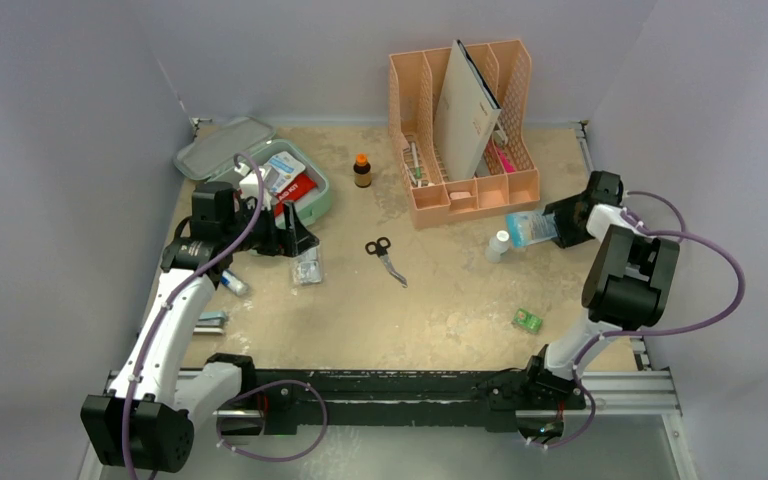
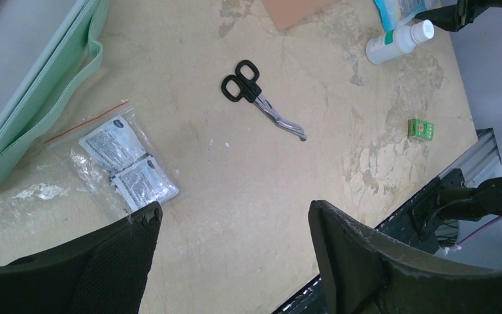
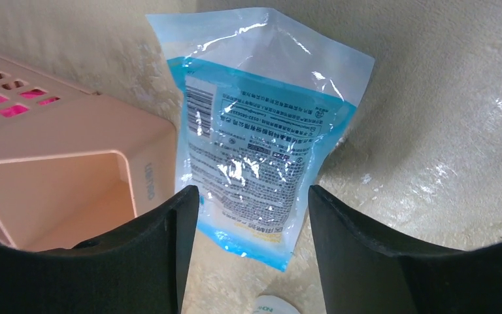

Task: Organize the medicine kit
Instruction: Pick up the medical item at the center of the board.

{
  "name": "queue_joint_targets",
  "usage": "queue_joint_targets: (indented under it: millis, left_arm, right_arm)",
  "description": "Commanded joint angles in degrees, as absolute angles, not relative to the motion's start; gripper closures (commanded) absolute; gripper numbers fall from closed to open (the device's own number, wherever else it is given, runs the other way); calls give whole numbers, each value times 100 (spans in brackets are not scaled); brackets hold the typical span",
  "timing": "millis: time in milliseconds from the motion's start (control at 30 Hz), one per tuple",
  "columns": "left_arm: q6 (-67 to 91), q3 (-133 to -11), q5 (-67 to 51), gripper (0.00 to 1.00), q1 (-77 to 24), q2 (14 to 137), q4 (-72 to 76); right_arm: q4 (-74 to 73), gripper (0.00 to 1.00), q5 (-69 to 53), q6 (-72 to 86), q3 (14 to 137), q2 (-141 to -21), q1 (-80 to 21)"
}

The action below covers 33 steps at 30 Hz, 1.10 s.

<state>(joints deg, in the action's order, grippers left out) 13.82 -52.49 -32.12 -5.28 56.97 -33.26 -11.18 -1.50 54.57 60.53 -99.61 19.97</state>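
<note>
I have my left claw wide open and empty, nearer the open mint-green plastic medicine kit, at its eleven o'clock in the tabletop's far-left corner. My right claw straddles a blue plastic pouch; I cannot tell whether it grips.

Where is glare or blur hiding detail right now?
Right wrist: glare streaks on the blue pouch wash out some print. Left wrist: scissors sharp, mild sheen on sachet bag. Top external: even light, faint shadows, green box too small to read.
</note>
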Motion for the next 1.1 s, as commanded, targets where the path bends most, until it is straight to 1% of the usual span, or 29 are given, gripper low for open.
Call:
queue_joint_targets:
  millis: [0,167,233,367,467,500,633,667,833,1067]
  left_arm:
    - [1231,-5309,-3199,19,-527,5581,-3287]
    - [1206,-5314,-3173,19,-527,5554,-3296]
    - [1198,-5318,-3167,19,-527,5555,-3309]
    - [1180,-5340,-3134,19,-532,5531,-3339]
    - [1178,-5348,-3107,19,-532,5510,-3348]
    - [1173,-5351,-3103,19,-528,5510,-3349]
    - [1161,-5352,-3057,19,-528,5493,-3372]
    - [1156,-5350,-3044,19,-528,5489,-3370]
    - [1125,-5358,-2993,19,-530,5522,-3420]
    - [1098,-5405,-2753,14,-527,5478,-3558]
  right_arm:
    - [-1171,35,-284,5683,6258,-10167,2039]
    - [-1173,35,-323,5783,6284,-10384,2048]
    - [-1165,40,-338,5772,6293,-10437,2047]
    - [-1156,58,-241,5727,6214,-10440,2062]
    - [-1108,74,-195,5665,6106,-10412,2074]
    - [-1074,81,-179,5638,6062,-10387,2079]
    - [-757,99,-173,5510,5794,-10127,2095]
    - [-707,100,-168,5471,5735,-10029,2100]
    - [-782,100,21,5230,5574,-9400,2100]
    - [-1293,100,285,4795,5608,-8392,2094]
